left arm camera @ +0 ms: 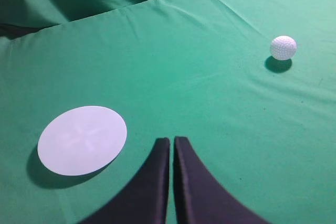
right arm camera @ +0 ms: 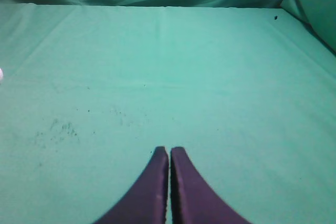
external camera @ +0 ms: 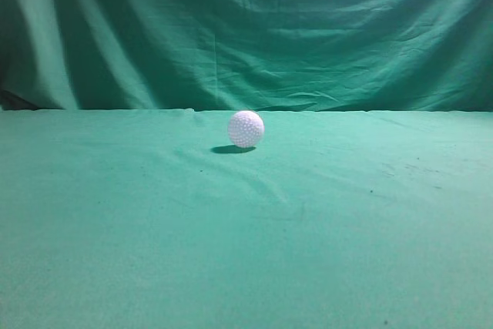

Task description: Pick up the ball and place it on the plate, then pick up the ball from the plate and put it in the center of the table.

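Your ball (external camera: 246,129) rests on the table (external camera: 246,252), apart from the plate (left arm camera: 82,139). Your left gripper (left arm camera: 171,141) and right gripper (right arm camera: 169,150) both have fingers pressed together, holding nothing.

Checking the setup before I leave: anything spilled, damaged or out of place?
Nothing stands out. The ball sits alone on the table, the plate lies flat and empty, and only faint dark specks mark the cloth.

My left gripper (left arm camera: 171,141), two smooth black curved fingers (left arm camera: 152,182) tapering to narrow tips, my right gripper (right arm camera: 169,150), same shape, fingers (right arm camera: 191,192) showing dark purple, no markings I can see
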